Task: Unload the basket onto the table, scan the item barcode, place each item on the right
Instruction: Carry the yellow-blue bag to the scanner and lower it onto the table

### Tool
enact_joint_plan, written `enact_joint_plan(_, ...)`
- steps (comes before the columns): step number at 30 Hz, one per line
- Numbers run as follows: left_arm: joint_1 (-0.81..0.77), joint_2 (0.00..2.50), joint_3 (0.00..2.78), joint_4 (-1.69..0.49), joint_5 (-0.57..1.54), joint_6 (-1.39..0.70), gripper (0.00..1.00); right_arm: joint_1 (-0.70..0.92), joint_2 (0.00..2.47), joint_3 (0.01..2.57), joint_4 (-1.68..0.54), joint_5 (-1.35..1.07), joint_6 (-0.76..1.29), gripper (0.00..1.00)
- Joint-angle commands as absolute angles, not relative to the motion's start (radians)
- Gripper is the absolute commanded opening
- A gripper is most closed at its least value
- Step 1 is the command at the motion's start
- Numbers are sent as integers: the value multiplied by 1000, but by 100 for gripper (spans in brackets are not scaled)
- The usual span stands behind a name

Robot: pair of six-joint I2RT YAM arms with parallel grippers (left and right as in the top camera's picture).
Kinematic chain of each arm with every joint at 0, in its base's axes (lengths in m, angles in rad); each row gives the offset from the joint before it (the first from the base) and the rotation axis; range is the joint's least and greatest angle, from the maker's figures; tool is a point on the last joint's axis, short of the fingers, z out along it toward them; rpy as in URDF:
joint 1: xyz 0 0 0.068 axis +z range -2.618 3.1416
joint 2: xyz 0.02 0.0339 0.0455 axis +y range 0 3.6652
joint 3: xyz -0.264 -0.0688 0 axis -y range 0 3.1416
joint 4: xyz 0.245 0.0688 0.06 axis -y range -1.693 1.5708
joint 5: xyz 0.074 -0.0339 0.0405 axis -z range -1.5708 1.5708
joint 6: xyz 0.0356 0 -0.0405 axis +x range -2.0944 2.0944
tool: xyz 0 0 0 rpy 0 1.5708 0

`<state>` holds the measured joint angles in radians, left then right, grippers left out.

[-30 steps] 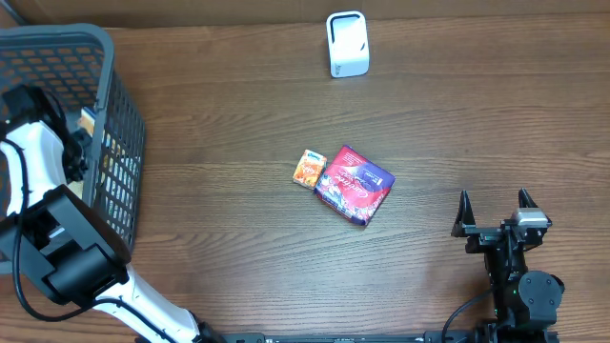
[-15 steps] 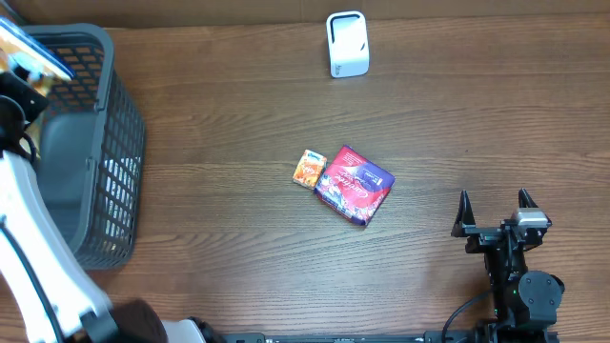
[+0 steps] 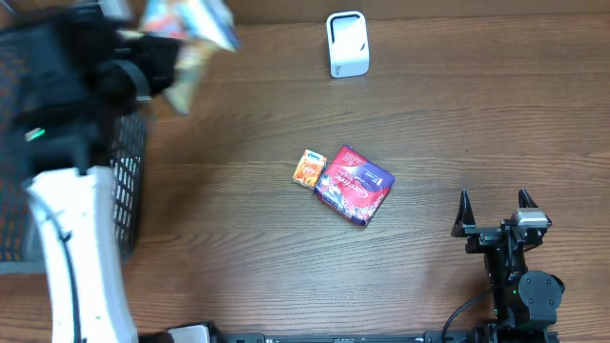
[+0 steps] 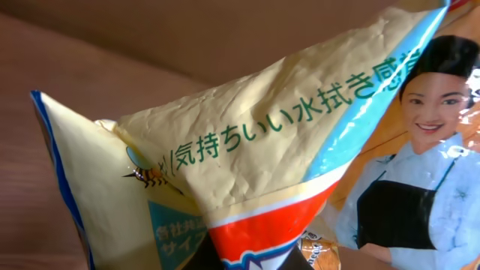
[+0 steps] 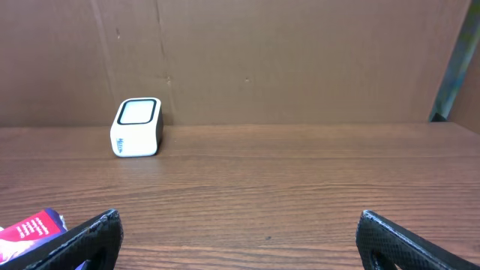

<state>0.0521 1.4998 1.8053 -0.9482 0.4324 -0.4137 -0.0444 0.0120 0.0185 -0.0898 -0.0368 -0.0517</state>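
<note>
Left claw (image 3: 152, 69), clamped shut on the yellow printed packet (image 3: 193, 29), holds it raised beside the basket (image 3: 129, 181), left of the white scanner (image 3: 347, 44), while right claw (image 3: 494, 202) hovers wide open, empty, above the bench (image 3: 238, 267).

The crinkled packet (image 4: 255, 172) was glossy plastic film; the table (image 3: 457, 124) matt wood-grain; the scanner (image 3: 347, 43) smooth white plastic; the basket (image 3: 131, 181) dark plastic mesh.

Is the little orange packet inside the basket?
No, the little orange packet lies on the wooden table, right beside the purple packet.
</note>
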Motion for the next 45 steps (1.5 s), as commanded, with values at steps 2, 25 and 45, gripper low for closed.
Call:
enact_joint_plan(2,-144,1616,1819,-998,359,-427,4,-45,3,8,-83,-30,-50,100)
enact_joint_plan(25,-387,2109,1819,-936,-196,-412,4,-45,3,8,-84,-30,-50,100)
enact_joint_plan(45,-319,2155,1814,-1171,-95,-658,4,-45,3,8,-84,-30,-50,100)
